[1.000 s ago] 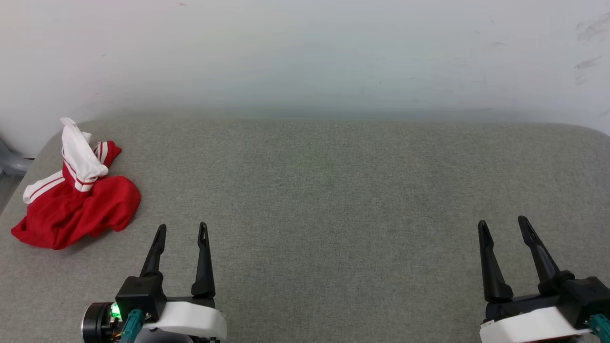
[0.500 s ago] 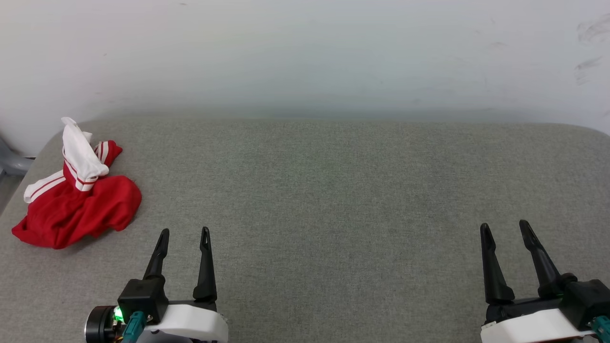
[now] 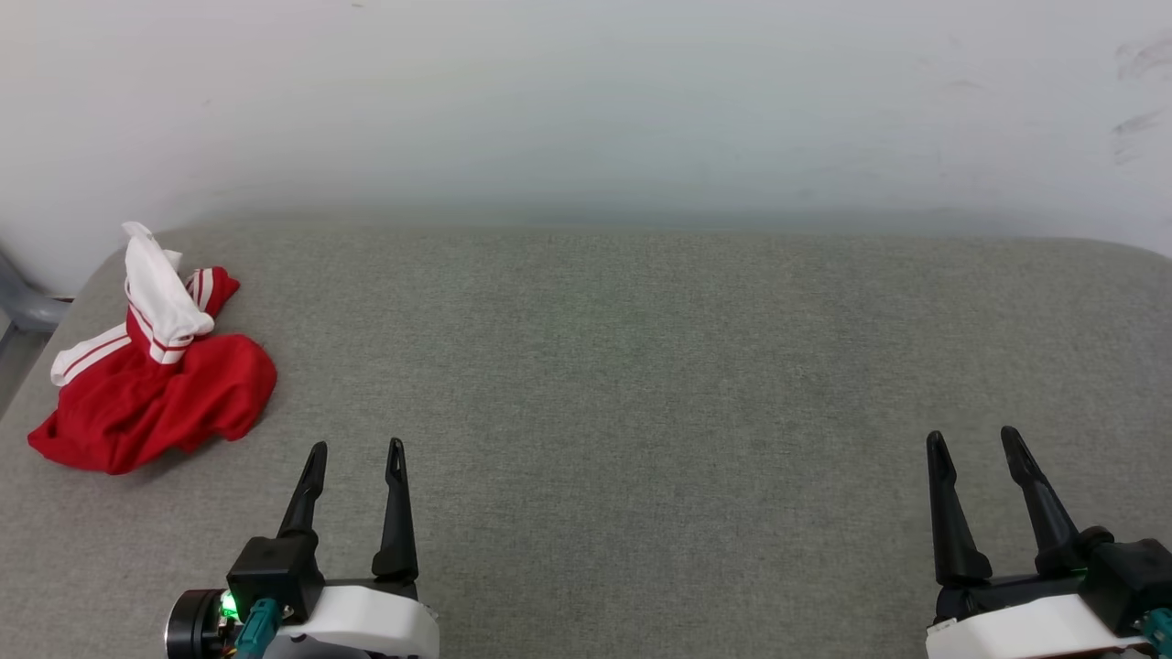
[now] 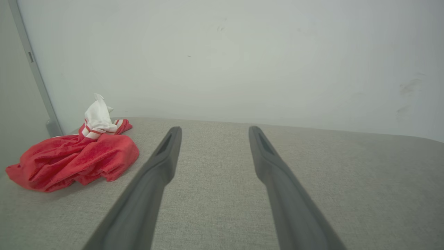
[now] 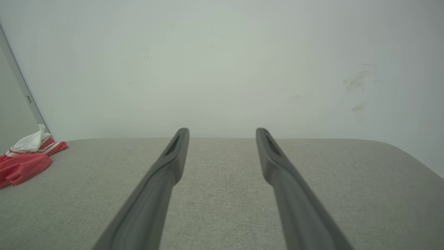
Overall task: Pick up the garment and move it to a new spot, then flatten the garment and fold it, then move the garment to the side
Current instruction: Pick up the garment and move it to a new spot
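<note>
The shirt [image 3: 151, 384] is lying in a crumpled red heap at the far left corner of the grey padded surface [image 3: 641, 366]. One white sleeve [image 3: 156, 293] is sticking up from the pile, and the lower folds are sitting close to the left edge. Nothing is touching it.

My left gripper [image 3: 355, 446] is hovering nearest, to the right of the heap and closer to me, with its two fingers spread wide and holding nothing. My right gripper [image 3: 971, 435] is waiting well apart on the other side, equally wide and empty.

As I judge it, the pickup is not yet begun, and the corner is what I am worrying about. If I am nudging from the right instead of pinching, the heap could slide off the edge. Grabbing only the raised sleeve could leave the body dragging and twisting, which would make flattening harder. Pressing too deep risks catching the padding as well. No lettering is showing, so I cannot tell which face is up.
</note>
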You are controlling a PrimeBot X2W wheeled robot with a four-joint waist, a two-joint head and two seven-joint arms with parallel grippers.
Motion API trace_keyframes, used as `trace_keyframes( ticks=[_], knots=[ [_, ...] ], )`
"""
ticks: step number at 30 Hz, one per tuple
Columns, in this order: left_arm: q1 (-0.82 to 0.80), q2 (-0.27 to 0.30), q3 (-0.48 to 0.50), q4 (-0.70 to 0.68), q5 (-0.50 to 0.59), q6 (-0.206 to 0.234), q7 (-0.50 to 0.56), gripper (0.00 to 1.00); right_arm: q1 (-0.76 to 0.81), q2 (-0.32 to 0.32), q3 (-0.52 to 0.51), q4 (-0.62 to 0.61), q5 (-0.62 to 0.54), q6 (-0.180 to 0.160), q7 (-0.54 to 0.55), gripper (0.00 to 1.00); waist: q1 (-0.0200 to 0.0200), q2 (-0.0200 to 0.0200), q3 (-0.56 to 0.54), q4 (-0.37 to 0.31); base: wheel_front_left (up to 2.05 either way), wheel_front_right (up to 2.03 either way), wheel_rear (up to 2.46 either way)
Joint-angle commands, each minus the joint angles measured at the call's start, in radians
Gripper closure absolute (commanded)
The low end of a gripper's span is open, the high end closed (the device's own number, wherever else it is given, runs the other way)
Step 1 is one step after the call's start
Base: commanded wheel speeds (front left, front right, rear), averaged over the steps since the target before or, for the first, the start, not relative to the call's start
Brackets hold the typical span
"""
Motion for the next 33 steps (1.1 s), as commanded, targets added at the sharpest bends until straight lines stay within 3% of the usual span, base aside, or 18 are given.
trace_keyframes(
  ticks=[1, 14, 33],
  knots=[
    [0.003, -0.001, -0.002, 0.002, -0.003, -0.002, -0.005, 0.0, 0.009, 0.003, 0.0, 0.001, 0.006, -0.001, -0.002, 0.0, 0.0, -0.0001, 0.001, 0.005, 0.0, 0.0, 0.0],
    [-0.002, -0.001, 0.011, 0.005, -0.013, -0.001, -0.004, 0.0, 0.012, 0.003, 0.007, -0.001, 0.002, -0.001, -0.002, 0.0, 0.0, -0.0001, 0.005, 0.106, 0.0, 0.0, 0.0],
    [-0.004, -0.001, 0.038, 0.014, -0.019, -0.005, -0.004, 0.0, 0.026, 0.002, 0.015, 0.0, 0.007, -0.001, -0.002, 0.0, 0.0, -0.0001, 0.003, 0.367, 0.0, 0.0, 0.0]
  ],
)
